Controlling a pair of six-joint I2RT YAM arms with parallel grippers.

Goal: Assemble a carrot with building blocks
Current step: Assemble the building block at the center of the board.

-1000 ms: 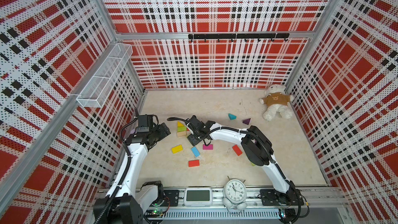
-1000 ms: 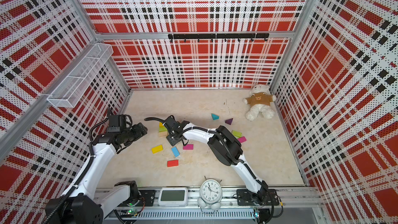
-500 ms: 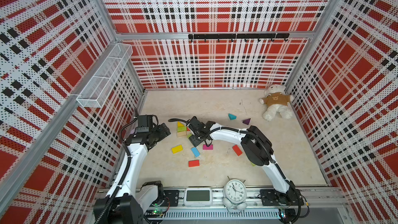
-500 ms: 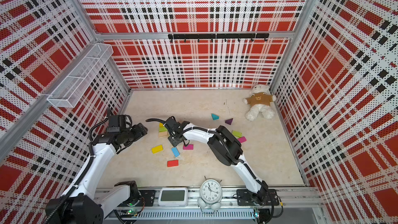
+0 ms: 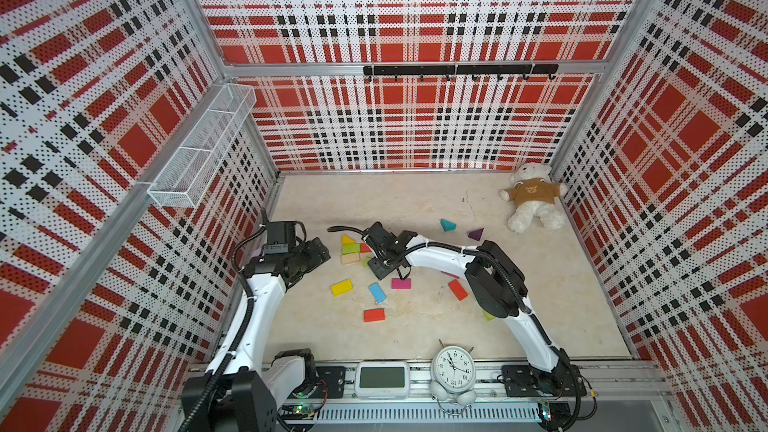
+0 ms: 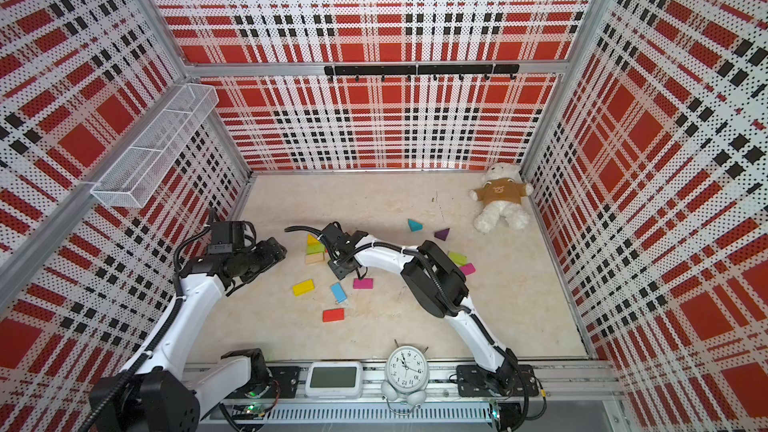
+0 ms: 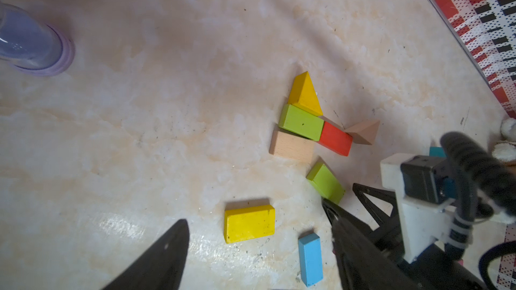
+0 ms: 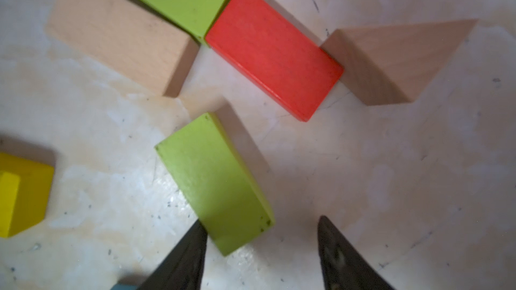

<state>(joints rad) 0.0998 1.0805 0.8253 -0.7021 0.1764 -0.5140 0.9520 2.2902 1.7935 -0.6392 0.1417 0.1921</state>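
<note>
Narrowing right pincer [image 8: 262, 221]: the jaws stand closer together than a second ago but are not shut. One fingertip [image 8: 184, 252] touches the near end of the loose lime green block [image 8: 215, 179]. The other stands clear of it, with bare surface [image 5: 415, 201] showing between.
Meaning for the task: I judge that a grasp on this block has begun and is not finished. The block lies flat and nothing is lifted.
Loose lime green block, place: askew on the surface, just beside the started figure but apart from it, near the tan block [image 8: 120, 32] and the red block [image 8: 273, 51].
Started figure: the yellow triangle [image 7: 305, 94], the joined lime green block [image 7: 301, 121] and the tan block sit packed together. The red block butts against the green one's end, and the tan triangle [image 7: 363, 132] meets the red block's far corner. This probably reads as leaves, body and tip.
Left pincer [image 7: 254, 213]: the jaws are wide apart and empty, off to the side of the blocks, as wide as a second ago.
Against the earlier frame: the right arm sits almost where it was, with at most a slight creep, and the left arm has not moved. The yellow block [image 5: 341, 286], blue block [image 5: 377, 292] and magenta block [image 5: 401, 283] lie as before. Whether the loose green block has shifted is too small to tell.
</note>
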